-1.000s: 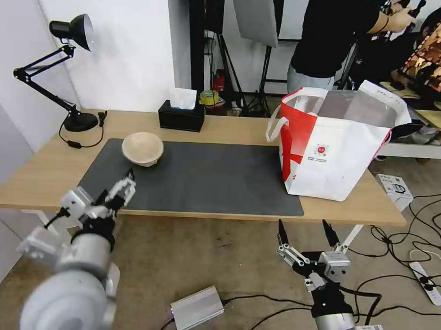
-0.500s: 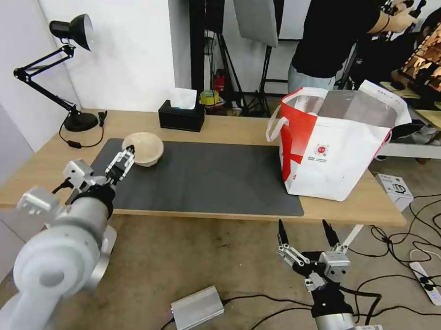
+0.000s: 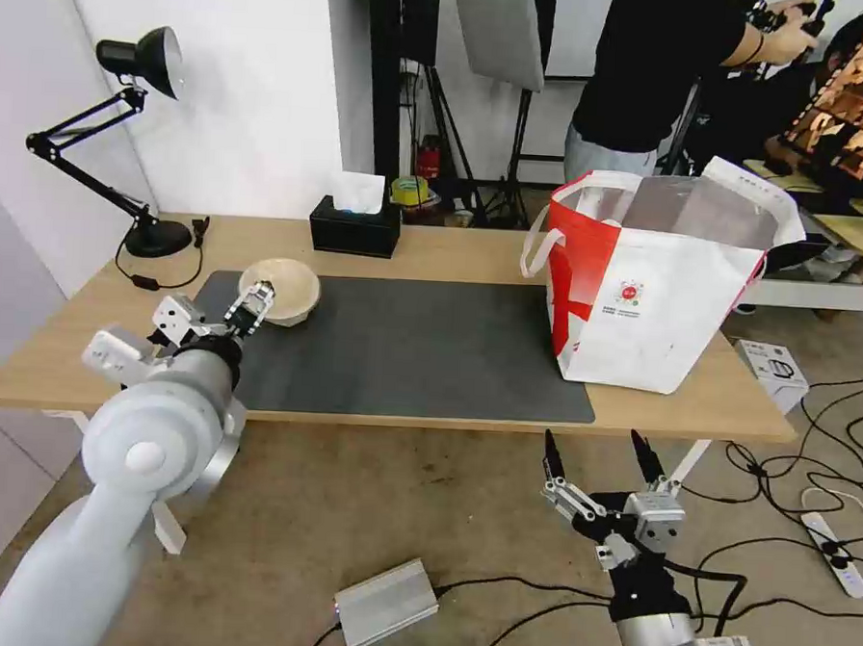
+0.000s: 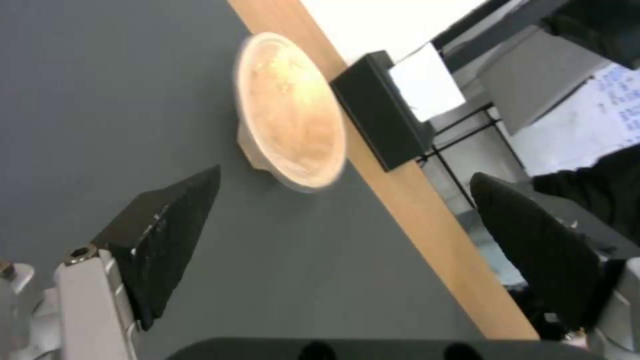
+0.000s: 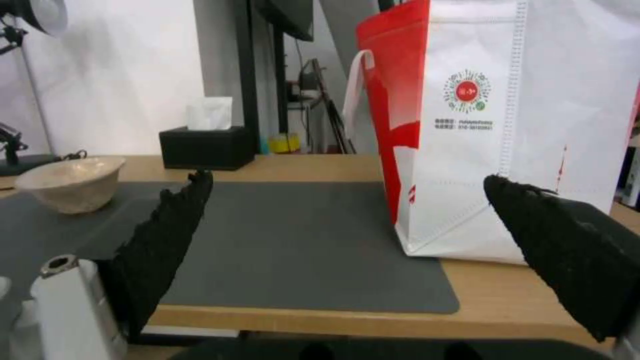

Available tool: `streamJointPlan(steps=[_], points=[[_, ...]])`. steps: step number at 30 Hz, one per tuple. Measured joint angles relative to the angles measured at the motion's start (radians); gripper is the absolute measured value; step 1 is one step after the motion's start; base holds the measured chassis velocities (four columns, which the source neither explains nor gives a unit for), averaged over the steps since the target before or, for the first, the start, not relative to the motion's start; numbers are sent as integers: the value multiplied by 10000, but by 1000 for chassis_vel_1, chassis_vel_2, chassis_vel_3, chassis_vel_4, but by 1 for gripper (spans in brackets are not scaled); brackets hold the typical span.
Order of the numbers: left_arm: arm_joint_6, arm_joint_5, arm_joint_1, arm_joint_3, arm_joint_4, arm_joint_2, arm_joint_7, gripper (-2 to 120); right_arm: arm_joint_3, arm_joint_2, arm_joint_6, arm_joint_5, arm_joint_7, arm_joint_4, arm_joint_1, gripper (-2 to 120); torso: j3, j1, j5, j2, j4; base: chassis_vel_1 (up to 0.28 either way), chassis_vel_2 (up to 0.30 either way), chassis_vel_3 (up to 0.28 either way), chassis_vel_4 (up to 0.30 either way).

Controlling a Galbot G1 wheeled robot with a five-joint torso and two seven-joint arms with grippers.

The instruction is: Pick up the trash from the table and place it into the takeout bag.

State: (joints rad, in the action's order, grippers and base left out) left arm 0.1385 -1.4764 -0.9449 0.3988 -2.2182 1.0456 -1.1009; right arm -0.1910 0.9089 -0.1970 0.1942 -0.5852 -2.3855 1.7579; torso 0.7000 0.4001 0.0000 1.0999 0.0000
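Beige paper bowl (image 3: pixel 280 291), the one piece of trash on the table (image 3: pixel 454 257), sits ungrasped at centre left as the left claw (image 3: pixel 250 305) reaches it, fingers spread; the takeout bag (image 3: pixel 655 287) waits at right, right claw (image 3: pixel 598 457) spread below.

The beige paper bowl (image 4: pixel 293 112) sits on the dark grey mat (image 4: pixel 100 100), close to the mat's edge, where a strip of wooden tabletop (image 4: pixel 427 220) runs. Just past the bowl stands the black tissue box (image 4: pixel 380 112). The left gripper (image 4: pixel 343 212) hovers near the bowl, fingers (image 4: pixel 163 235) spread wide, touching nothing.
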Motion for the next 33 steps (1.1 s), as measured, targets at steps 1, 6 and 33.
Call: streamJointPlan(steps=[1, 6, 33], points=[[4, -27, 70, -34, 83, -20, -41, 100, 0, 0, 0, 0, 0, 0, 0, 100, 0, 0, 0, 0, 0, 0, 0, 0, 0], [33, -316, 497, -185, 637, -112, -493, 100, 0, 0, 0, 0, 0, 1, 0, 100, 0, 0, 0, 0, 0, 0, 0, 0, 0], [95, -1211, 2237, -826, 2661, 20, -1302, 100, 0, 0, 0, 0, 0, 1, -1, 100, 0, 0, 1, 0, 0, 0, 0, 0, 0]])
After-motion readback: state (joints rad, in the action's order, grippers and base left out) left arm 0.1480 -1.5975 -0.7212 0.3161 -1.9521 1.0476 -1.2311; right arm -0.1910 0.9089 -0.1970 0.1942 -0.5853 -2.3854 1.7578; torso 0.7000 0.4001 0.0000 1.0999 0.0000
